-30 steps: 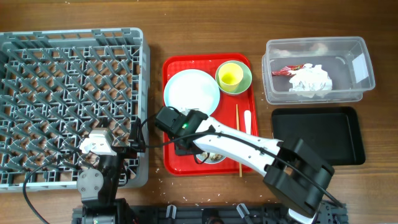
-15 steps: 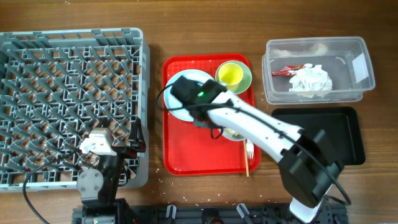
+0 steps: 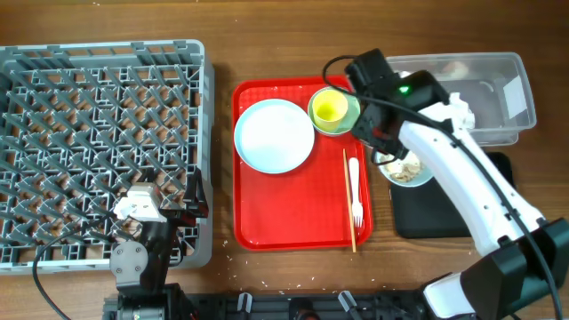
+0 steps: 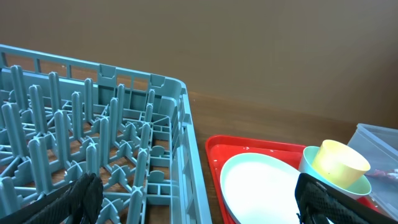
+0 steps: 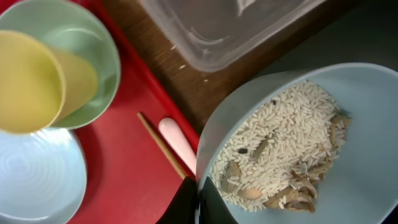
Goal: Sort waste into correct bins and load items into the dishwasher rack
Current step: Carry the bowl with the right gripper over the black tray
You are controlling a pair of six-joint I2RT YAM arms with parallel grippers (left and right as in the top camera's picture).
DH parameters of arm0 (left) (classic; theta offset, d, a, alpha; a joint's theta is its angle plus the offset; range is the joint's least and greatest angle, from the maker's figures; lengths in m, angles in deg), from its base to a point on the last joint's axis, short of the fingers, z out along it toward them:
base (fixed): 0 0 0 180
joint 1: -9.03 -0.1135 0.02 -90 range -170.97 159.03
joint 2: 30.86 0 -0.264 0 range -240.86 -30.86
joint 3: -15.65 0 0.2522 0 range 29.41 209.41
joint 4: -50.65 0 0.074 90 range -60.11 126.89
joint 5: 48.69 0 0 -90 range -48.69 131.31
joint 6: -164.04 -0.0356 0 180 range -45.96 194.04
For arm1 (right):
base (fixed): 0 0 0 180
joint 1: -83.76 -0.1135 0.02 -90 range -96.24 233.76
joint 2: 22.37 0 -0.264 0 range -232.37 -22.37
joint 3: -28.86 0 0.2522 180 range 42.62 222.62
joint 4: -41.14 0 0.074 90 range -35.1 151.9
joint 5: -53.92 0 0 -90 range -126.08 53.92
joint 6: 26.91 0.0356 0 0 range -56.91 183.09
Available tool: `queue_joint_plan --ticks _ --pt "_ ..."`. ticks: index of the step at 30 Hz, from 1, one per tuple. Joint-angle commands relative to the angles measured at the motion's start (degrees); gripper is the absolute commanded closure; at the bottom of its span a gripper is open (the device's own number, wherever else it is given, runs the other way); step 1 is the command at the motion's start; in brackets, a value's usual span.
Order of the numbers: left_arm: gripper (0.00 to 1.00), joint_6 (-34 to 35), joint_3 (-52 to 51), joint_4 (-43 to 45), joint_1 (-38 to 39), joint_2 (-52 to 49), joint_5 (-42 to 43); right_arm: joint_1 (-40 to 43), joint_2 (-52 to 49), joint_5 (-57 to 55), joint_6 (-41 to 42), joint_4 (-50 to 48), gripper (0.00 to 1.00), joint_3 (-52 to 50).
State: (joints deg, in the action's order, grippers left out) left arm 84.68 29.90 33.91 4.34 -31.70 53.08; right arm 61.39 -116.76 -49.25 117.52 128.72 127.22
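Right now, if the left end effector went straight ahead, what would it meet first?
Likely the right wall of the rack; the left end effector points along it, with the tray just to the right. Depth is unclear.

No text, brand, number or sign can be read in any view; the clear rectangular plastic tub [image 3: 498, 67] at the far right carries a small white label [image 3: 514, 90] on its right wall, too small and blurred to read; the large square grey plastic crate [image 3: 98, 142] on the left and the red rectangular serving tray [image 3: 293, 213] in the middle show plain surfaces.
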Motion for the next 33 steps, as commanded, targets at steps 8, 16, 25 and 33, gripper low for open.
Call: queue_joint_plan --ticks 8,16,25,33 --pt "0.00 0.3 -0.2 -0.3 -0.3 0.3 -0.3 16.0 1.0 8.8 -6.7 2.5 0.96 0.1" --pt "0.00 0.3 -0.2 -0.3 -0.3 0.3 -0.3 25.2 1.0 16.5 -12.6 3.0 0.96 -1.7" --pt "0.00 0.3 -0.2 -0.3 -0.3 0.3 -0.3 36.7 1.0 34.3 -25.4 -2.4 0.96 -9.8" --pt "0.00 0.3 -0.2 -0.3 -0.3 0.3 -0.3 47.0 1.0 59.2 -42.0 -2.2 0.96 -15.8"
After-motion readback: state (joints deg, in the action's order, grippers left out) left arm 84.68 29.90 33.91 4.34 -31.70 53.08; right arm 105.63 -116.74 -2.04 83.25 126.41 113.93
